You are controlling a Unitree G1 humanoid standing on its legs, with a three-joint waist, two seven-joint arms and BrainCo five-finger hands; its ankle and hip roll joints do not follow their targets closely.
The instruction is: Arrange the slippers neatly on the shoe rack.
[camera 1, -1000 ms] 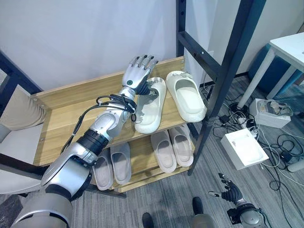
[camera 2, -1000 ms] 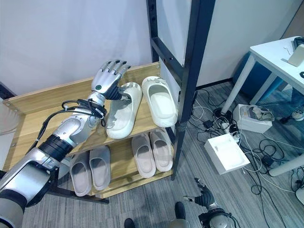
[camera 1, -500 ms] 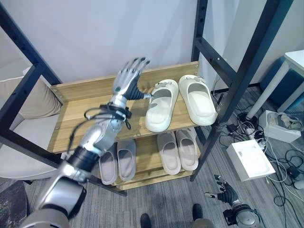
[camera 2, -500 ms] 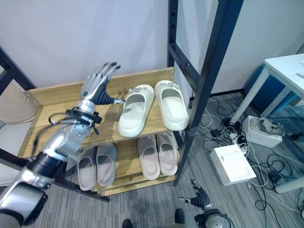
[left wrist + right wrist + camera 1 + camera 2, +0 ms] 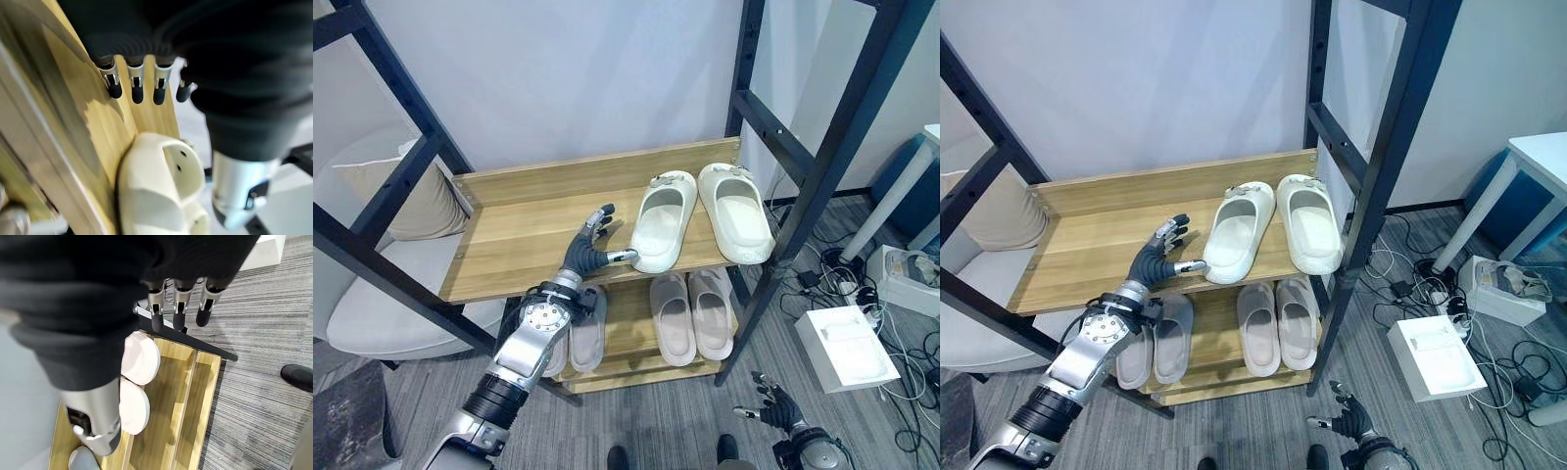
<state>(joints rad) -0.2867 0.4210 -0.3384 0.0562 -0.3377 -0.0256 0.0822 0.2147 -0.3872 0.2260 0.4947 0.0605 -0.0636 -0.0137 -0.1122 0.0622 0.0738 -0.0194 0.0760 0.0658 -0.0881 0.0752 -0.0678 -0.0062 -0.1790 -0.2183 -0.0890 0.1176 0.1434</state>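
1. Two cream slippers (image 5: 703,215) lie side by side, toes toward the wall, on the right end of the shoe rack's (image 5: 529,227) upper shelf; the left one is angled.
2. The lower-shelf slippers (image 5: 693,313) are partly hidden under the upper board.
3. The left hand (image 5: 588,251), fingers straight and spread, hovers at the shelf's front edge, thumb tip near the angled slipper's heel; bare wood lies to its left.
4. The right hand (image 5: 775,403) hangs relaxed above the floor.
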